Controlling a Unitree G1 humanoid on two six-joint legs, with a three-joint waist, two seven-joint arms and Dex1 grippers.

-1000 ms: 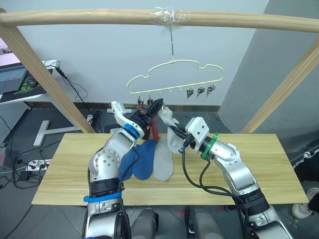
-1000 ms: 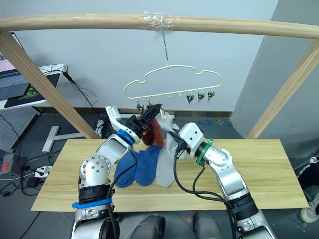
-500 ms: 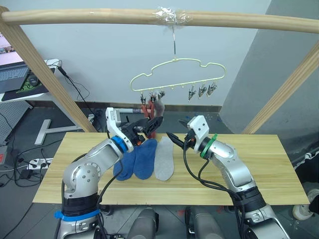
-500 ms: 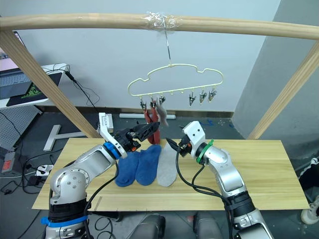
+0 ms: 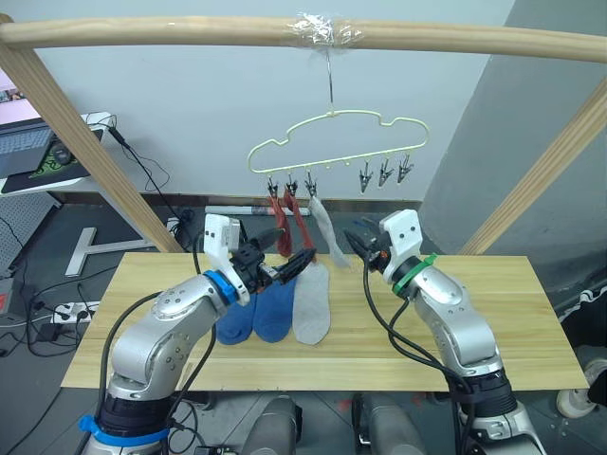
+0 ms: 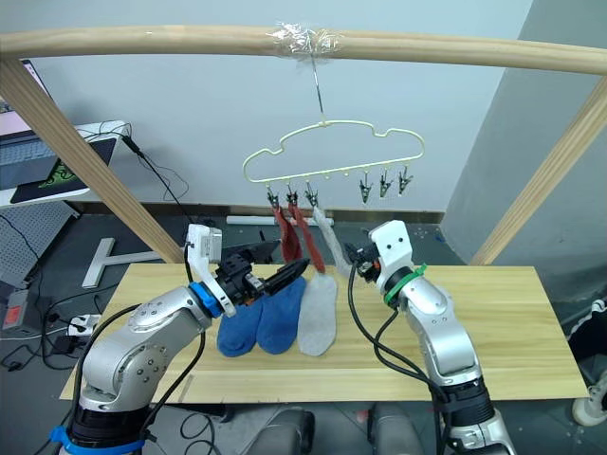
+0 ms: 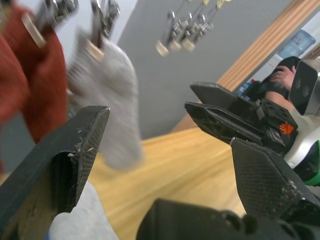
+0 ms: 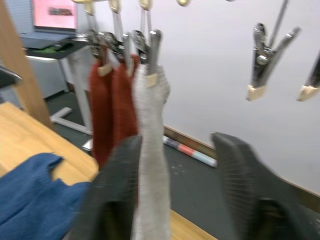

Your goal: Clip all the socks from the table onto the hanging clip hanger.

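The long light wooden plank table [image 5: 493, 313] with visible grain has broad bare board toward 3 o'clock of the socks and a narrower bare strip toward 9 o'clock, its near edge free of clutter. Three soft ankle socks lie flat side by side near the board's middle: two blue socks [image 5: 256, 308], touching each other, and a light grey sock [image 5: 310, 305] just beside them at their 3 o'clock.

Above the blue pair hovers the left gripper [image 5: 289, 261], its two black fingers spread apart and holding nothing; the left wrist view shows a wide gap between them. Toward 3 o'clock of it the right gripper [image 5: 358, 243] hangs over the table's far half, its dark fingers likewise parted and empty, pointing at the hanging socks.

Beyond, the thin pale yellow-green wire clip hanger [image 5: 334, 138] with a wavy top hangs by its hook from a thick round wooden pole [image 5: 142, 31], fixed there with clear tape. Its three clips at the 9 o'clock end hold two rust red socks [image 5: 289, 223] and a second light grey sock [image 5: 325, 230], dangling clear of the tabletop. The three small metal clips [image 5: 383, 173] at the 3 o'clock end hang bare.

Slanted wooden poles frame both sides. Behind stands a pale wall, and at 10 o'clock a desk with a laptop [image 5: 21, 144] and cables on a dark floor.
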